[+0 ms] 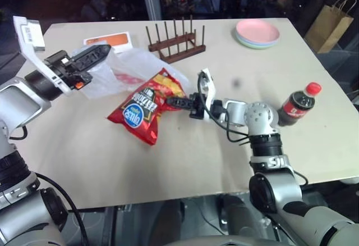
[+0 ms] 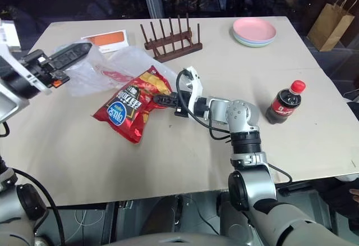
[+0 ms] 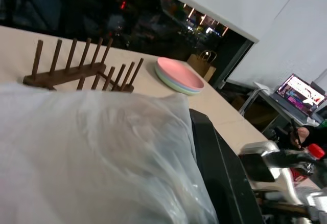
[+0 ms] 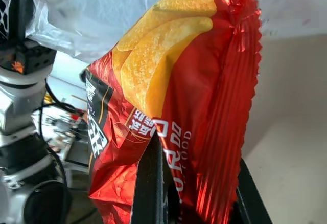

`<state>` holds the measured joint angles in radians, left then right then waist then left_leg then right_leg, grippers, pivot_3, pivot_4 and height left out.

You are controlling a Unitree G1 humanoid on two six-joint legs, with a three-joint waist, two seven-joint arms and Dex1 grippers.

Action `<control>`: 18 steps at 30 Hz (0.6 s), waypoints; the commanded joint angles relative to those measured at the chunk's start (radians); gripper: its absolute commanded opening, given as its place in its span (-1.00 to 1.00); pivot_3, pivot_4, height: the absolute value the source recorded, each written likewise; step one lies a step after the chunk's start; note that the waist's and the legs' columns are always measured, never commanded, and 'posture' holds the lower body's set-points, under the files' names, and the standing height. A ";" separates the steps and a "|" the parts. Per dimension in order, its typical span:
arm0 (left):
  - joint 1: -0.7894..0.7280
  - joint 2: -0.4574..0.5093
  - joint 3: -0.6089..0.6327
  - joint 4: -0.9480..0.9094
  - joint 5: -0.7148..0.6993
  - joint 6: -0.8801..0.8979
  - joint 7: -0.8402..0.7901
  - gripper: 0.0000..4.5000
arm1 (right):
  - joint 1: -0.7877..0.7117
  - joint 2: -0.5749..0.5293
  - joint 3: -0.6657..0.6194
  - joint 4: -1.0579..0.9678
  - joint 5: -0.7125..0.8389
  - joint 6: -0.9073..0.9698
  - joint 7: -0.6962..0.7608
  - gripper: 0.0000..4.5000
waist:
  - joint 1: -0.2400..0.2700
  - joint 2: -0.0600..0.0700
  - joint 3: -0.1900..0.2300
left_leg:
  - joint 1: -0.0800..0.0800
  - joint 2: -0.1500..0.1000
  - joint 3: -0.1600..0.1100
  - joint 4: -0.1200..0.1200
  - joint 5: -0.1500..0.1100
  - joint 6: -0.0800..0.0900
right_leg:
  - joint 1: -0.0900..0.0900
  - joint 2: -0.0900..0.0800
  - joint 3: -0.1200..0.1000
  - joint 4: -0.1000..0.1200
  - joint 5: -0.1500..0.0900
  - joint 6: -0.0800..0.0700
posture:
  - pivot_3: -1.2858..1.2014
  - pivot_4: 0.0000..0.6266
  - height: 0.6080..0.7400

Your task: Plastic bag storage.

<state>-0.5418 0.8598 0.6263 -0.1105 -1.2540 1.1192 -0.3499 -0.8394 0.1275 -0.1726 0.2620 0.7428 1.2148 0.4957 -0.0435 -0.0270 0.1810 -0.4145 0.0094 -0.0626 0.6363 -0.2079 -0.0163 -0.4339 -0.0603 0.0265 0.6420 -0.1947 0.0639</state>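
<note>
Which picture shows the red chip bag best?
The left eye view: the whole chip packet lies in sight, pinched by the right gripper. The right eye view matches. The right wrist view shows one end close up.

I see a red chip packet (image 1: 145, 109) mid-table, a wooden rack (image 1: 176, 42) and stacked plates (image 1: 257, 33) behind it, a cola bottle (image 1: 297, 104) at right.

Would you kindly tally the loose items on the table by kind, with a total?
Plastic bag: 1
Red chip packet: 1
Cola bottle: 1
Wooden peg rack: 1
Stack of plates: 1
Orange-and-white card: 1
Total: 6
</note>
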 commanded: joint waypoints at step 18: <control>0.002 0.008 0.084 -0.073 -0.040 -0.111 0.070 -1.00 | -0.041 0.068 0.096 0.073 0.170 0.056 0.057 -0.97 | -0.001 -0.001 0.000 | 0.000 0.001 0.000 0.000 0.000 0.000 | 0.000 0.001 0.000 0.000 0.000 0.000 | 0.03 -0.52 1.00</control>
<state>-0.5537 0.8415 0.6664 -0.1333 -1.2508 1.0015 -0.2648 -0.8410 0.1291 -0.0603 0.3041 0.9099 1.3092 0.5392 -0.0448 -0.0277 0.1806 -0.4144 0.0100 -0.0624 0.6362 -0.2079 -0.0162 -0.4339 -0.0596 0.0266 0.6416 -0.1948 0.0639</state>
